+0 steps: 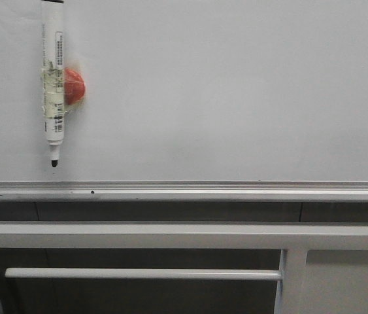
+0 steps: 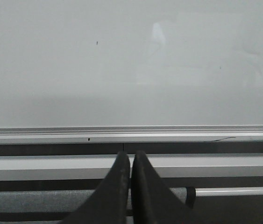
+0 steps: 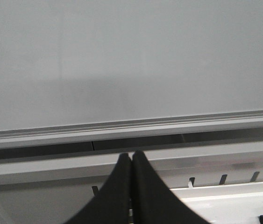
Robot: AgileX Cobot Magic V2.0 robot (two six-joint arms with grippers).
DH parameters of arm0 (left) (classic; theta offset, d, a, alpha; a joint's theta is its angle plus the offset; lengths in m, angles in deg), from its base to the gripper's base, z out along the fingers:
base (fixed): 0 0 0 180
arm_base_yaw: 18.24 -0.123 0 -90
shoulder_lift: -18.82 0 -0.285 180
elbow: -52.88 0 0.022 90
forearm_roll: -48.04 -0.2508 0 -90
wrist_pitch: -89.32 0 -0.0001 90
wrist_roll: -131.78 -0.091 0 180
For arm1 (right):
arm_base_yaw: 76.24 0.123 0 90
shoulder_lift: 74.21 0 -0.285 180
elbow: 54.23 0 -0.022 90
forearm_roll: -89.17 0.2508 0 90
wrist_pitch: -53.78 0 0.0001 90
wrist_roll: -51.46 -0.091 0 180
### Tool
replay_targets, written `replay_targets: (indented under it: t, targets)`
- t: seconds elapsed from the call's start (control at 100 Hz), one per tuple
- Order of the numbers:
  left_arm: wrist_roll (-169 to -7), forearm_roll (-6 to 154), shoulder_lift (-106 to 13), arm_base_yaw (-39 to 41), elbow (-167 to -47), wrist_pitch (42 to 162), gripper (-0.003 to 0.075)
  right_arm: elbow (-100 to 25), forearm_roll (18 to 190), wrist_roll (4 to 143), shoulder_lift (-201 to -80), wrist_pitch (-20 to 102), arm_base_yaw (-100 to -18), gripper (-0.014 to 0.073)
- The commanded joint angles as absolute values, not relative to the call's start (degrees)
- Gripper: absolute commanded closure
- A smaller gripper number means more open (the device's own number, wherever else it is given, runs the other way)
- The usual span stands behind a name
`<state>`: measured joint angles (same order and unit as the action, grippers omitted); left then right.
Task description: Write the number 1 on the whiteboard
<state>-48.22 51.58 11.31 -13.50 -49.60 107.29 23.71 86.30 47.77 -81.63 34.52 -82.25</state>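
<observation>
Two tools, left [image 2: 130,161] and right [image 3: 131,161], closed; one whiteboard [image 1: 236,85], one marker [image 1: 53,78].

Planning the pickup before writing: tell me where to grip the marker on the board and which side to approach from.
Grip the marker pen on its bare lower barrel, between the tape and the black tip. It hangs upright, tip down, against the whiteboard, held by a red magnet on its right. Probably come straight in from the front, fingers closing left-right across the barrel.

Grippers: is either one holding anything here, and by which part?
Nothing is held. The left gripper and right gripper are both shut on nothing; the marker pen hangs on the whiteboard.
</observation>
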Motion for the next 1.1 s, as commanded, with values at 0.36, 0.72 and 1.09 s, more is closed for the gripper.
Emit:
replay_targets:
  t: [0.36, 0.72, 1.09]
  targets:
    - [-47.8, 52.1, 12.7, -13.0, -49.2, 100.5, 0.0741, 25.2, 86.3, 48.3, -80.6, 35.4, -82.1, 0.0657]
    - [-47.8, 57.4, 12.7, -13.0, -49.2, 90.4, 0.0741, 25.2, 91.0, 48.3, -80.6, 41.3, -82.1, 0.0657]
    - [-48.2, 61.6, 12.7, -13.0, -49.2, 74.5, 0.0741, 25.2, 86.6, 48.3, -80.6, 49.6, -82.1, 0.0657]
